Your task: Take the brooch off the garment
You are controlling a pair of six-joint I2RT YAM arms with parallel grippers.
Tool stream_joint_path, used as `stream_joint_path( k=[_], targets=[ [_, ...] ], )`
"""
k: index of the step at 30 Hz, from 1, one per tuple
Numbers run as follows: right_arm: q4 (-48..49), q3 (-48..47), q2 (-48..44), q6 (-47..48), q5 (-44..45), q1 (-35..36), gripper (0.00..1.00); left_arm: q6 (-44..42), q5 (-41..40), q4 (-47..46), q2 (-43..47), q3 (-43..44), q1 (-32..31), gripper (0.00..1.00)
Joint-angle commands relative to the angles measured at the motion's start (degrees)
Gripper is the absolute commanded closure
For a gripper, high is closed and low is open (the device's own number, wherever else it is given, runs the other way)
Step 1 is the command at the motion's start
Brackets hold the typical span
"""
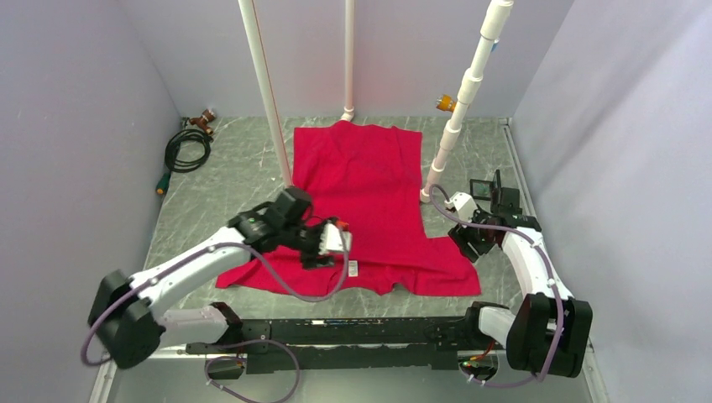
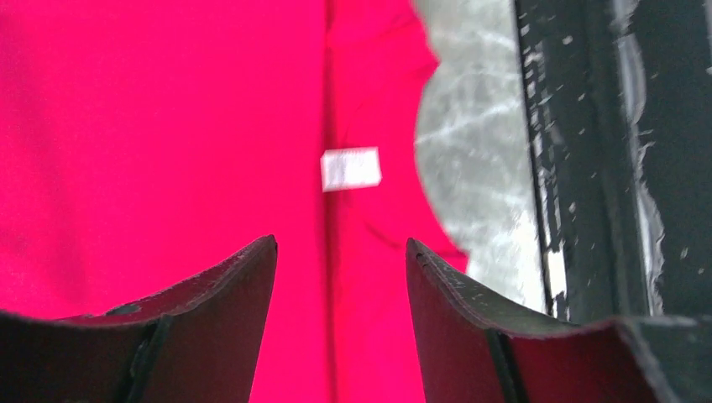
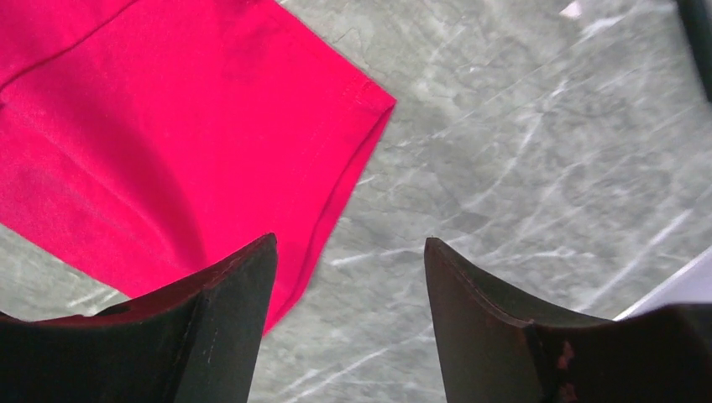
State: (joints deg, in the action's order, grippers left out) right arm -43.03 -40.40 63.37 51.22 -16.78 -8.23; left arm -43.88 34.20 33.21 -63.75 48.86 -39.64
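Left gripper (image 2: 340, 248), jaws spread, hovers over the red T-shirt (image 2: 168, 126) near its white neck label (image 2: 351, 168); right gripper (image 3: 348, 243), also spread, hangs above the sleeve hem (image 3: 369, 126).

White poles (image 1: 267, 92) flanking the garment (image 1: 369, 185)

Plain pale lilac-grey walls (image 1: 75, 126) enclose an evenly lit grey marble-patterned tabletop (image 1: 227, 180), where white plastic pipes (image 1: 267, 92) stand upright and a coiled black hose (image 1: 186, 148) lies far left.

Lab booth: grey walls (image 1: 80, 126), white poles (image 1: 267, 92)
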Motion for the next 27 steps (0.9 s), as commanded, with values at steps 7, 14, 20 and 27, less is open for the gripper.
stream_joint_path(
  k=[7, 14, 20, 27],
  targets=[
    [3.08, 0.63, 3.38, -6.95, -3.72, -0.21, 0.38, 4.66, -12.36, -12.16, -23.08, 8.22, -26.42, 0.45],
    [3.55, 0.85, 4.27, -7.19, -4.87, 0.81, 0.39, 5.55, -15.57, -14.46, -33.16, 13.17, -29.36, 0.48],
    [5.55, 1.82, 6.07, -7.19, -3.17, 2.76, 0.39, 5.01, -16.25, -15.04, -38.4, 15.38, -29.36, 0.51],
    [8.02, 3.01, 8.92, -6.39, -0.01, 3.92, 0.39, 4.66, -12.41, -12.19, -43.68, 18.1, -29.48, 0.75]
  ],
)
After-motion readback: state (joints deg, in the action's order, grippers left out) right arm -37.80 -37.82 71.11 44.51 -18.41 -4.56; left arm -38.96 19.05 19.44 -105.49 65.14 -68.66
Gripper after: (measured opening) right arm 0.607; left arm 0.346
